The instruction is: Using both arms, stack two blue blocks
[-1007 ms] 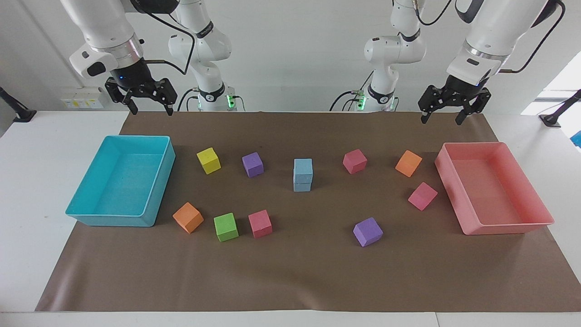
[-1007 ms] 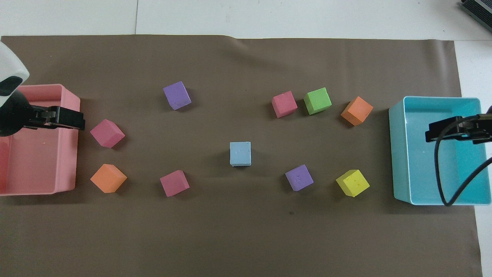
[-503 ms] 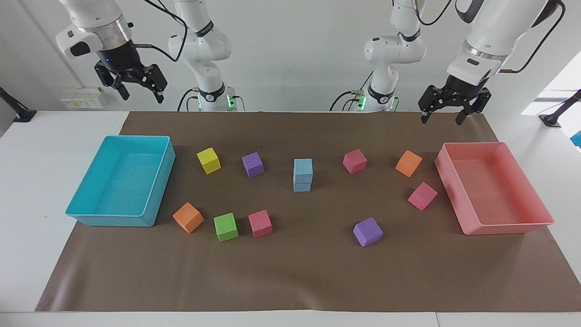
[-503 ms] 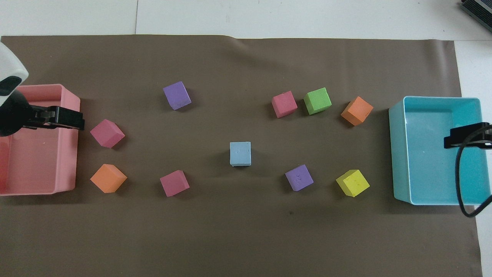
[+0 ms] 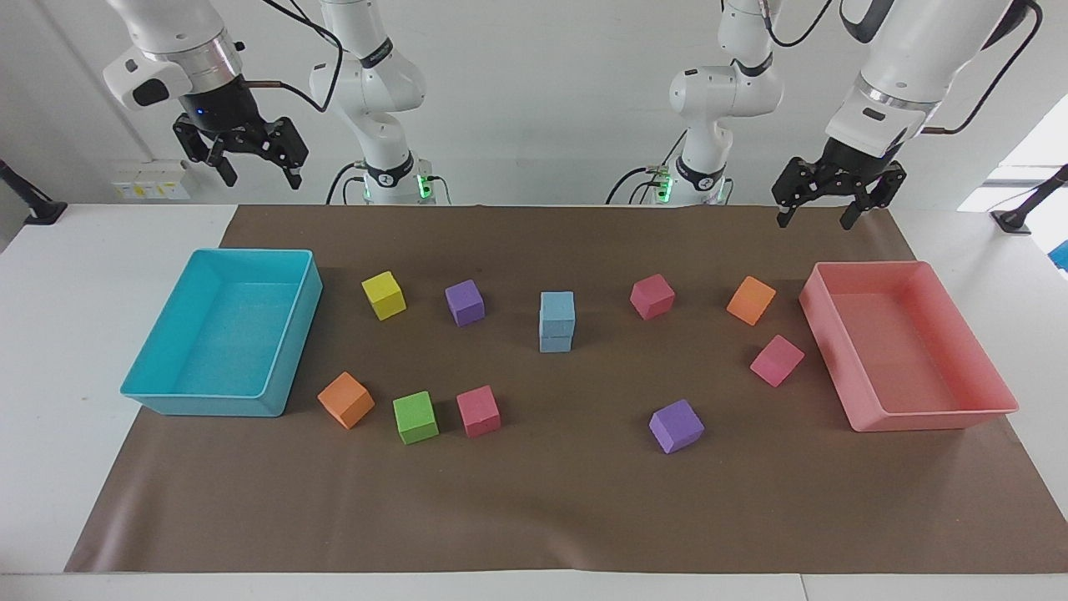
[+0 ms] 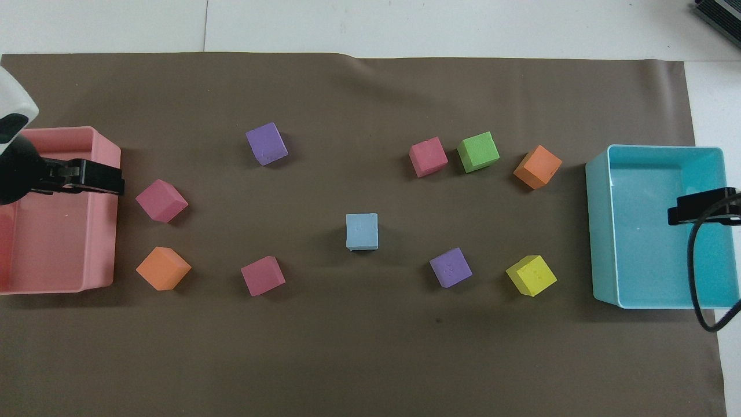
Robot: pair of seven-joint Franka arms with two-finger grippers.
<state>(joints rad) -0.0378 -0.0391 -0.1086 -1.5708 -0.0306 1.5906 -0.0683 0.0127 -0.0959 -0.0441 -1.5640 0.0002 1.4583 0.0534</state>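
Blue blocks [image 5: 556,321] stacked mid-mat, both our arms waiting clear

We judge the job done: the stack's long axis stands upright, between a purple cube [image 5: 465,302] and a pink cube [image 5: 652,296]; left gripper [image 5: 826,213] and right gripper [image 5: 254,170] hang raised, jaws spread, empty

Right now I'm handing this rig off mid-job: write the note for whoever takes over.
Left gripper: open, empty, raised high above the table near the pink tray.
Right gripper: open, empty, raised high above the table near the turquoise tray.
Blue blocks: top blue block sits squarely on bottom blue block at mid-mat, free of both grippers.
Done: stack built and released.
Left: nothing on the stack; the other coloured cubes lie loose on the mat.
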